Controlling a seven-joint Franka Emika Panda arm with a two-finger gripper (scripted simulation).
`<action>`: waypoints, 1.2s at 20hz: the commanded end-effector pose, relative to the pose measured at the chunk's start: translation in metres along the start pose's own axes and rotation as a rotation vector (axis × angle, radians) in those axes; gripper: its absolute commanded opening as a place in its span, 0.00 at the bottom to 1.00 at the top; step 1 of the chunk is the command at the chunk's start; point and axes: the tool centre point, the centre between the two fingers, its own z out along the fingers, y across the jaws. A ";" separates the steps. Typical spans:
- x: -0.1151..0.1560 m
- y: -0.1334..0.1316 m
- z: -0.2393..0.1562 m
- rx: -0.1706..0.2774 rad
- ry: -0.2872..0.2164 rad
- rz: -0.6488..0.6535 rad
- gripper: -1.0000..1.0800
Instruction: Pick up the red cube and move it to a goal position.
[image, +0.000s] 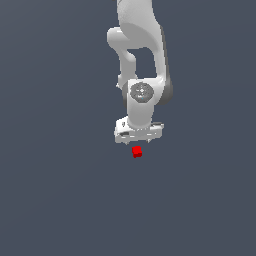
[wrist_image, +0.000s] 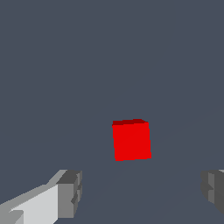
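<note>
The red cube (image: 137, 152) is a tiny plain block lying on the flat grey surface, just below the white gripper (image: 138, 138) in the exterior view. In the wrist view the red cube (wrist_image: 131, 140) lies ahead of the gap between the two grey fingertips (wrist_image: 70, 193), which stand far apart with nothing between them. The gripper (wrist_image: 142, 192) is open and does not touch the cube. How high the hand hangs over the surface cannot be judged.
The white arm (image: 141, 60) comes down from the top of the exterior view. Around it lies only the uniform dark grey surface (image: 60, 190).
</note>
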 end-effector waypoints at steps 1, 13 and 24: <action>0.002 0.000 0.020 -0.006 0.010 -0.022 0.96; 0.013 0.002 0.074 -0.024 0.040 -0.084 0.96; 0.014 0.002 0.076 -0.025 0.041 -0.086 0.00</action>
